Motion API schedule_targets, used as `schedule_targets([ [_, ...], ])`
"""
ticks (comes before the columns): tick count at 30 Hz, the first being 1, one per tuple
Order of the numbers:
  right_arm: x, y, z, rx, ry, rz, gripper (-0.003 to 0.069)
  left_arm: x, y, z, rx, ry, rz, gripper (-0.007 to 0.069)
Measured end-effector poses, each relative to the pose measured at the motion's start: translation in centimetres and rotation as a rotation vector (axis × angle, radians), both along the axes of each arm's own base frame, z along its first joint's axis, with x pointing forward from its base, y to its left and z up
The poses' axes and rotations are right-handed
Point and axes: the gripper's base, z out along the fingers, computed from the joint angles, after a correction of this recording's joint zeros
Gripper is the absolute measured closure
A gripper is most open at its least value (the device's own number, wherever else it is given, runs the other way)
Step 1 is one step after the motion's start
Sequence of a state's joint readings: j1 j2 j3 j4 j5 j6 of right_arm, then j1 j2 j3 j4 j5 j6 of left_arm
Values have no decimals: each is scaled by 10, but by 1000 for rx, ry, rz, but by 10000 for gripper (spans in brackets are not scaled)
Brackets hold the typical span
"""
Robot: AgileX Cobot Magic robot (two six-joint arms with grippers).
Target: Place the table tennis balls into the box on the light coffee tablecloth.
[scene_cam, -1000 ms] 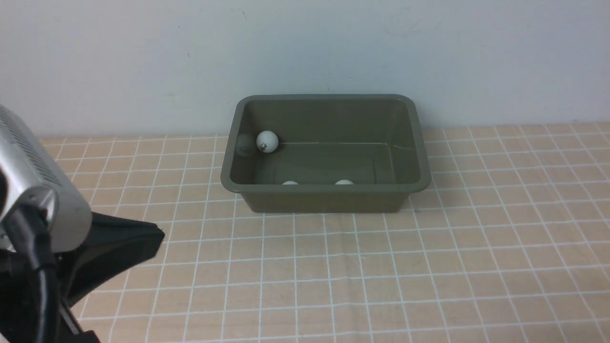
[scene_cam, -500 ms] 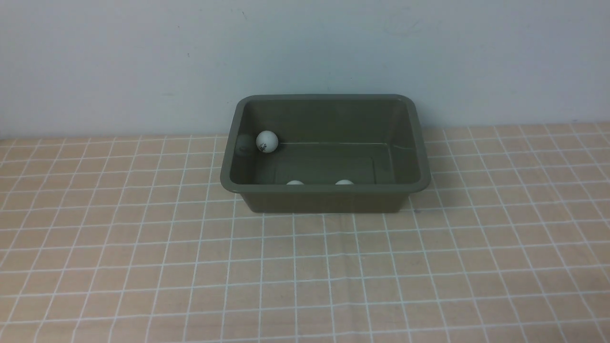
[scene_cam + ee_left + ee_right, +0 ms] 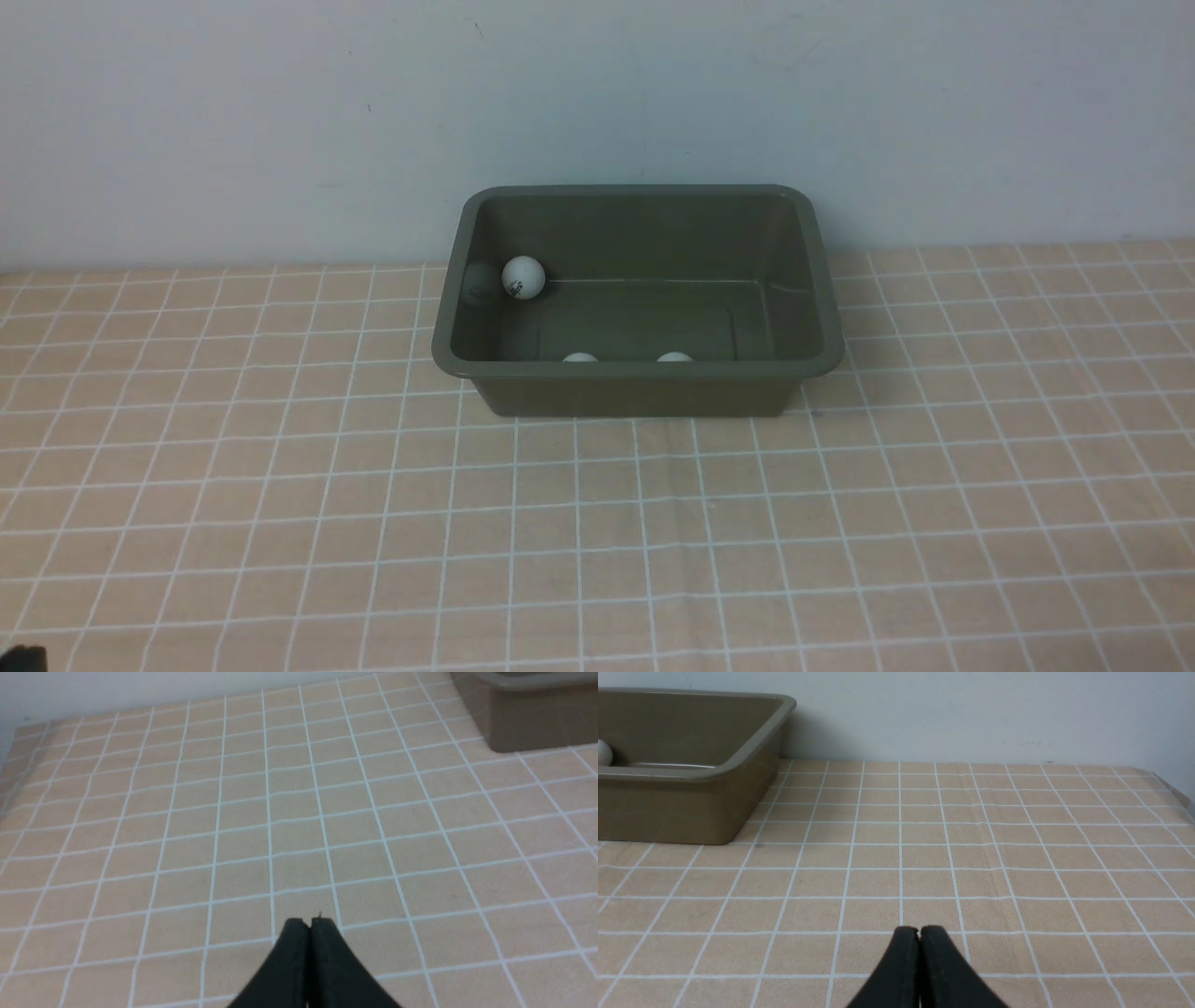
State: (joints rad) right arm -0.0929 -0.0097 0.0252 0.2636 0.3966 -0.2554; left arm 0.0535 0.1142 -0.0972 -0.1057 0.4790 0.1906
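Note:
The olive-green box (image 3: 639,368) stands on the light coffee tablecloth (image 3: 597,523) near the back wall. Three white table tennis balls show inside it: one (image 3: 523,277) at its far left with a dark mark, two (image 3: 580,357) (image 3: 674,357) peeking over the near rim. A fourth ball is hidden. My left gripper (image 3: 310,924) is shut and empty above bare cloth, with the box corner (image 3: 532,723) far off. My right gripper (image 3: 919,932) is shut and empty, the box (image 3: 691,807) ahead of it with one ball (image 3: 603,752) showing. Neither gripper shows in the front view.
A pale wall (image 3: 280,121) runs right behind the box. The cloth's edge (image 3: 1171,788) shows in the right wrist view. A small dark bit (image 3: 21,659) sits at the front view's lower left corner.
The left arm, which filled the front view's lower left a second ago, has withdrawn out of that view. One ball by the near rim has shifted slightly right.

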Motion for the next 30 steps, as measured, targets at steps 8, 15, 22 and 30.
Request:
schedule_targets([
  [8,0,0,0,0,1,0,675,-6,0,-28,-9,-39,7,693],
  [15,0,0,0,0,1,0,675,-5,0,-28,-8,-55,9,693],
  [22,0,0,0,0,1,0,675,-5,0,-27,-8,-57,9,693],
  [30,0,0,0,0,1,0,675,-5,0,-27,-8,-57,9,693],
])
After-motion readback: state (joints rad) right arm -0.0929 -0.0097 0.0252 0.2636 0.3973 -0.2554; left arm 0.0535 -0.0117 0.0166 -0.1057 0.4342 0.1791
